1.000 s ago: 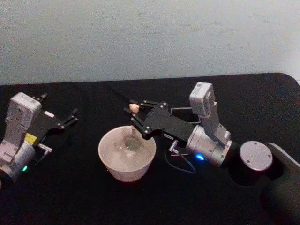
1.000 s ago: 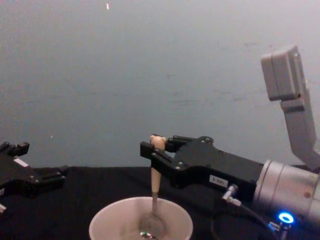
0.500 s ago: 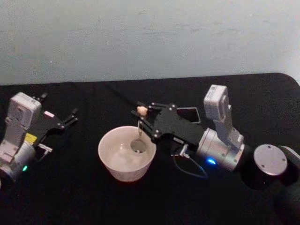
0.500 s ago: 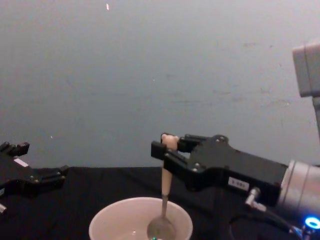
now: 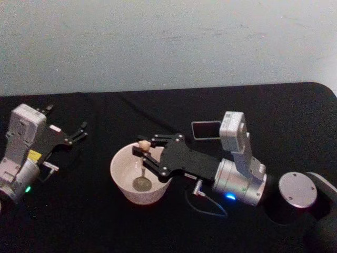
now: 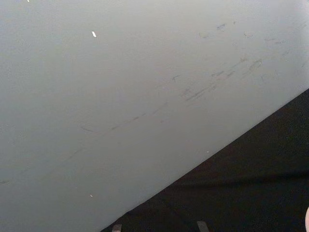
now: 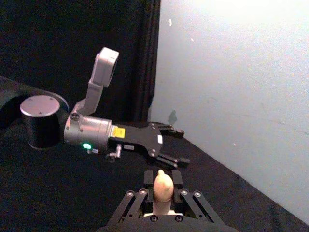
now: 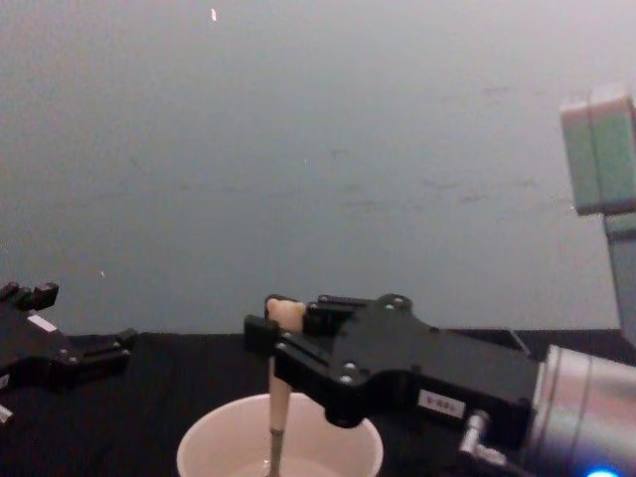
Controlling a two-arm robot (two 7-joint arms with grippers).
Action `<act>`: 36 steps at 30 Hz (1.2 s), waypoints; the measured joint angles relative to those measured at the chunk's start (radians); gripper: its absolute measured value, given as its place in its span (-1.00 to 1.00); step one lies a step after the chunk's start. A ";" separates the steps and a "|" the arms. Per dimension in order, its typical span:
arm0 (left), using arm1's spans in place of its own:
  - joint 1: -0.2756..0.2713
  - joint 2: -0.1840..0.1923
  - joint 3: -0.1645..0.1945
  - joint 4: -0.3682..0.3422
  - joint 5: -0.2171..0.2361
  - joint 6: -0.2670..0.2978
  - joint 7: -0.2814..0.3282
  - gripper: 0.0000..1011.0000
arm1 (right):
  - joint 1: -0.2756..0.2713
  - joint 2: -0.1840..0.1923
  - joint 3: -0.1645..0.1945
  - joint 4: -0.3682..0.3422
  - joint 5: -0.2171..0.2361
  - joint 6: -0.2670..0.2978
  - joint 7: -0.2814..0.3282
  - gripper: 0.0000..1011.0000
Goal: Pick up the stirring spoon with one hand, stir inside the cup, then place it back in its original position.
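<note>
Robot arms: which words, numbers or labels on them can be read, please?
No text is readable.
Yellow sticker on the left arm: too small to read.
White tag on the left claw: too small to read.
White label on the right claw: blurred, unreadable.

The cup [image 5: 131, 196] looks smooth and cream-white, ceramic or plastic, with a faint sheen. The stirring spoon [image 5: 141, 183] has a matt beige handle and a shiny metal bowl. The right gripper [image 5: 143, 146] is matt black plate dotted with bright screws. Matt black cloth covers the table [image 5: 95, 221]; the pale wall [image 5: 168, 42] is scuffed.
</note>
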 joint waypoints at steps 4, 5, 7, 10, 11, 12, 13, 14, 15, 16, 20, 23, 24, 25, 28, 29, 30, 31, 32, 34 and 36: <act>0.000 0.000 0.000 0.000 0.000 0.000 0.000 0.98 | 0.020 -0.022 -0.008 0.026 0.000 0.001 -0.004 -0.58; 0.000 0.000 0.000 0.000 0.000 0.000 0.000 0.98 | 0.025 -0.026 -0.009 0.032 0.000 0.001 -0.006 -0.58; 0.000 0.000 0.000 0.000 0.000 0.000 0.000 0.98 | 0.036 -0.037 -0.011 0.047 -0.001 0.002 -0.012 -0.58; 0.000 0.000 0.000 0.000 0.000 0.000 0.000 0.98 | 0.066 -0.061 -0.012 0.091 -0.011 -0.002 -0.030 -0.58; 0.000 0.000 0.000 0.000 0.000 0.000 0.000 0.98 | 0.066 -0.061 -0.012 0.091 -0.011 -0.002 -0.030 -0.57; 0.000 0.000 0.000 0.000 0.000 0.000 0.000 0.98 | 0.077 -0.068 -0.011 0.109 -0.018 -0.006 -0.038 -0.58; 0.000 0.000 0.000 0.000 0.000 0.000 0.000 0.98 | 0.085 -0.073 -0.009 0.122 -0.024 -0.009 -0.046 -0.58; 0.000 0.000 0.000 0.000 0.000 0.000 0.000 0.98 | 0.085 -0.073 -0.009 0.122 -0.024 -0.009 -0.046 -0.58; 0.000 0.000 0.000 0.000 0.000 0.000 0.000 0.98 | 0.093 -0.077 -0.005 0.136 -0.030 -0.013 -0.053 -0.58; 0.000 0.000 0.000 0.000 0.000 0.000 0.000 0.98 | 0.095 -0.078 -0.003 0.141 -0.032 -0.015 -0.057 -0.58; 0.000 0.000 0.000 0.000 0.000 0.000 0.000 0.98 | 0.102 -0.079 0.008 0.155 -0.041 -0.020 -0.068 -0.58; 0.000 0.000 0.000 0.000 0.000 0.000 0.000 0.98 | 0.101 -0.075 0.018 0.156 -0.045 -0.024 -0.072 -0.58; 0.000 0.000 0.000 0.000 0.000 0.000 0.000 0.98 | 0.100 -0.074 0.019 0.156 -0.046 -0.024 -0.072 -0.58; 0.000 0.000 0.000 0.000 0.000 0.000 0.000 0.98 | 0.099 -0.073 0.021 0.155 -0.046 -0.024 -0.072 -0.58; 0.000 0.000 0.000 0.000 0.000 0.000 0.000 0.98 | 0.095 -0.069 0.026 0.149 -0.047 -0.025 -0.072 -0.58; 0.000 0.000 0.000 0.000 0.000 0.000 0.000 0.98 | 0.093 -0.067 0.027 0.146 -0.049 -0.026 -0.072 -0.58; 0.000 0.000 0.000 0.000 0.000 0.000 0.000 0.98 | 0.092 -0.066 0.028 0.145 -0.050 -0.026 -0.072 -0.57; 0.000 0.000 0.000 0.000 0.000 0.000 0.000 0.98 | 0.091 -0.065 0.029 0.143 -0.051 -0.027 -0.073 -0.58; 0.000 0.000 0.000 0.000 0.000 0.000 0.000 0.98 | 0.088 -0.062 0.030 0.139 -0.053 -0.029 -0.073 -0.58; 0.000 0.000 0.000 0.000 0.000 0.000 0.000 0.98 | 0.084 -0.057 0.032 0.134 -0.055 -0.030 -0.073 -0.58; 0.000 0.000 0.000 0.000 0.000 0.000 0.000 0.98 | 0.082 -0.053 0.033 0.128 -0.057 -0.030 -0.072 -0.58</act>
